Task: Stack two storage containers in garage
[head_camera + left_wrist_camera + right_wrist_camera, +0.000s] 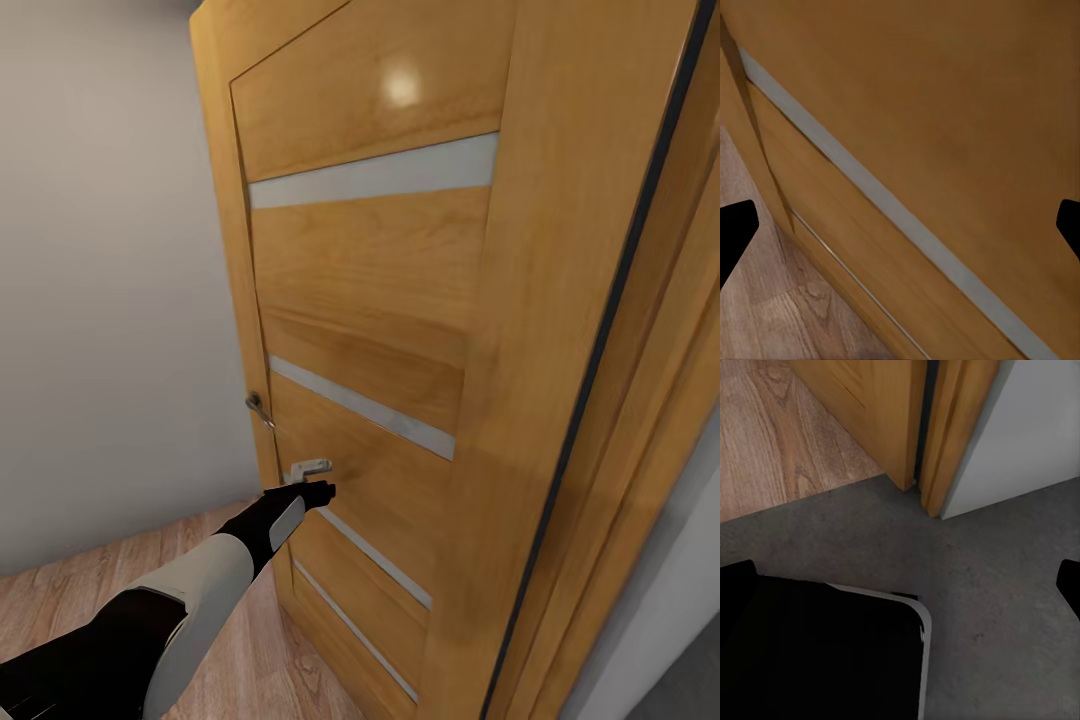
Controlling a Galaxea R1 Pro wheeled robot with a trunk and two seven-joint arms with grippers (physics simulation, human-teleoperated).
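At wooden door (380,330): left gripper (318,490) against lower door panel, jaws spread wide, holding nothing. Right gripper (907,585) over grey concrete floor (1005,585) by door edge, jaws spread, empty.

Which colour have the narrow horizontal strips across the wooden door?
Pale grey narrow strips on the honey-brown wooden door; best in the head view.

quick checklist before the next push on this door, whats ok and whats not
1. Left claw against the orange wooden door with pale grey stripes: ok, it is at the panel in the head view.
2. Left claw open: ok, fingertips wide apart.
3. Right claw empty: ok, dark grey concrete floor between its fingertips.
4. Small metal door handle gripped: not ok, claw is below it.
5. Storage bins in hand: not ok.
6. Doorway wide enough: cannot tell.
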